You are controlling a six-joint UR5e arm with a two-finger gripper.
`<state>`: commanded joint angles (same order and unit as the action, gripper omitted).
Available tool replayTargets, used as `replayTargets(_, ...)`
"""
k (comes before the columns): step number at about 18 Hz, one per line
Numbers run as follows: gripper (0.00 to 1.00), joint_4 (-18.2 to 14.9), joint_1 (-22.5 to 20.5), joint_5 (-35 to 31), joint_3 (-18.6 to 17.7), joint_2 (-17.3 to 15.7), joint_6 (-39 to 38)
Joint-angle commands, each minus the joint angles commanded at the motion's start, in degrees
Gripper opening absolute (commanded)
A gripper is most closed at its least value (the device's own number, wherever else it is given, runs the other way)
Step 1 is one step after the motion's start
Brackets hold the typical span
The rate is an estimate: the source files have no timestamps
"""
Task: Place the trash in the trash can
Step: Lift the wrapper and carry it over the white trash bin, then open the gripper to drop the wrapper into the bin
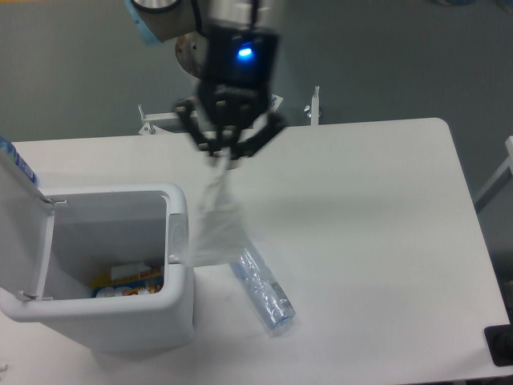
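The gripper (227, 154) was up in the air, and its jaws were pinched shut on the top of the white tissue (215, 228). The tissue hung straight down from the jaws, long and thin at the top and wide at the bottom. It looked blurry. Its bottom edge was right beside the near corner of the trash can (180, 321), just over the rim and not yet over the hole.

So the step in hand looked like carrying the tissue to the can. The next move would need the tissue to go a bit more to the side, over the open mouth of the can. Then the jaws could open and let it drop. The lid (20, 216) stood open on the left side of the can, so nothing blocked the way in. Some colourful scraps (128, 281) lay at the bottom of the can.

The plastic bottle (263, 289) lay flat on the white counter (385, 241), near the can. Its long side ran slantwise. One end was hidden behind the hanging tissue, and the other end pointed toward the front edge of the counter. It was not yet in the can.
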<state>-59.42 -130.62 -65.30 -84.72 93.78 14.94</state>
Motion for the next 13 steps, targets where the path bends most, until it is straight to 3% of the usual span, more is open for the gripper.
replayTargets(4, 0.07, 1.50, 2.29, -0.09, -0.97, 0.96, 0.26)
replayTargets(7, 0.19, 2.20, 3.17, -0.09, -0.88, 2.11, 0.26)
replayTargets(8, 0.26, 2.21, 3.52, -0.09, -1.06, 2.11, 0.26)
replayTargets(10, 0.56, 2.29, 3.70, -0.09, -1.06, 2.29, 0.26)
replayTargets(13, 0.79, 2.38, 3.70, -0.09, -0.80, 2.37, 0.70)
